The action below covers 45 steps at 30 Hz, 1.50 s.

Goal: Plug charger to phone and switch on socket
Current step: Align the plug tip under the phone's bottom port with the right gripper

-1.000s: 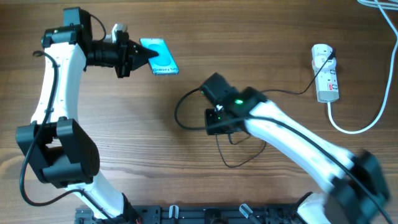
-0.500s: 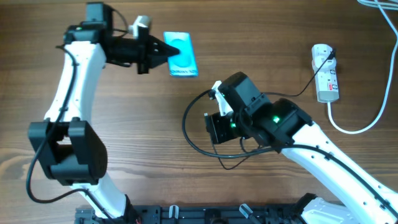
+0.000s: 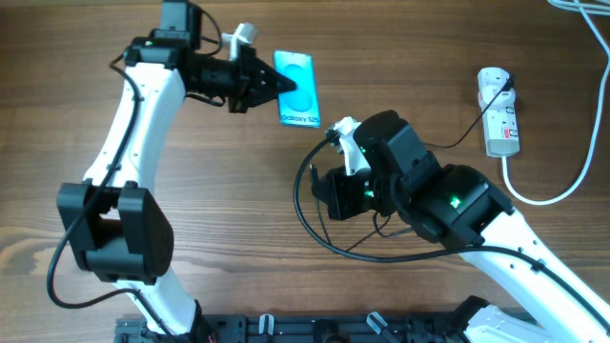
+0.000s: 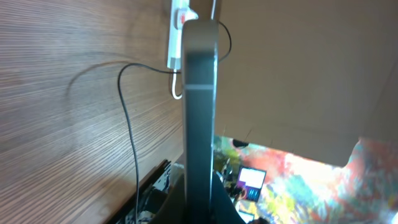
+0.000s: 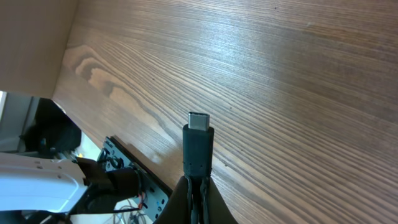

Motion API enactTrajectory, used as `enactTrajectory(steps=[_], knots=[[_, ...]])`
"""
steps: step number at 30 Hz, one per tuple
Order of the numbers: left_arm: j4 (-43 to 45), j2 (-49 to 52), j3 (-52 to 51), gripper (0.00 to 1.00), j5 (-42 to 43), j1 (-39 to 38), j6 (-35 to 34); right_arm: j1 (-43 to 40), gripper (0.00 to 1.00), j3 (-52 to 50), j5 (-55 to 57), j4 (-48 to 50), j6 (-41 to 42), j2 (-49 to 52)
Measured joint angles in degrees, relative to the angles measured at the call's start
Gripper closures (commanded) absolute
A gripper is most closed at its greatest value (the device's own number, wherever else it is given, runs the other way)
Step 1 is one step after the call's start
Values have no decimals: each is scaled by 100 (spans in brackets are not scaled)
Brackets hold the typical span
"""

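Note:
My left gripper (image 3: 270, 83) is shut on the phone (image 3: 298, 88), turquoise screen up, held above the table at the upper middle. In the left wrist view the phone (image 4: 199, 112) shows edge-on between the fingers (image 4: 198, 199). My right gripper (image 3: 324, 191) is shut on the charger's connector; in the right wrist view the black plug with its metal tip (image 5: 198, 140) sticks up from the closed fingers (image 5: 198, 190). The thin black charger cable (image 3: 315, 224) loops on the table below the right arm. The white socket (image 3: 499, 111) lies at the right, apart from both grippers.
A thick white cable (image 3: 581, 143) curves from the socket toward the right edge. The thin black cable (image 3: 457, 143) runs from the socket toward the right arm. A black rail (image 3: 286, 329) lines the front table edge. The socket also shows in the left wrist view (image 4: 177, 34).
My left gripper carried the phone rightward toward the table's middle. My right arm swung and lifted, with the charger connector in its fingers.

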Motion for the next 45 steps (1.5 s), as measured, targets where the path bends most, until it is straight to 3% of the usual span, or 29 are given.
enactTrajectory(steps=[22,45], knots=[[208,0,-2,96,-398,-682,614,0,95,0,809,157,693,485],[249,0,0,96,-516,-686,763,0,96,0,1143,306,837,811]])
